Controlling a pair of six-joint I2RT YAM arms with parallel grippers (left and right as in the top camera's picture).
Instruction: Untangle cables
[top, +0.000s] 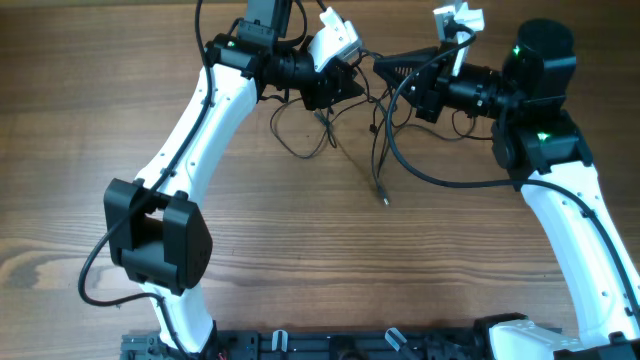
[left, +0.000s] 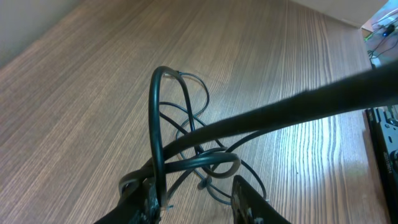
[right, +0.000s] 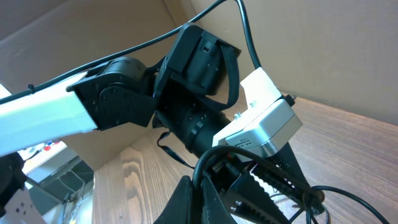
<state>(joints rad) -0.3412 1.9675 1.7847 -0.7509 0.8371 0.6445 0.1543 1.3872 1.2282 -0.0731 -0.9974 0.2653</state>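
Note:
The cables (top: 303, 132) are thin black wires looped on the wooden table between the two arms, and one strand runs down to a small plug (top: 386, 200). My left gripper (top: 350, 88) hovers over the tangle. In the left wrist view my left gripper (left: 196, 202) stands open, with a black cable loop (left: 155, 118) lying against its left finger (left: 146, 199) and thin wires (left: 200, 102) on the table beyond. My right gripper (top: 382, 66) faces the left one, tips close. In the right wrist view it (right: 200, 199) is shut on a black cable (right: 214, 154) that arches up from between its fingers.
A thicker arm cable (top: 440, 180) sags in a loop above the table beside the right arm. A blurred dark cable (left: 298, 102) crosses the left wrist view close to the camera. A cardboard wall (right: 93, 25) stands behind the table. Equipment rails (top: 350, 345) line the front edge.

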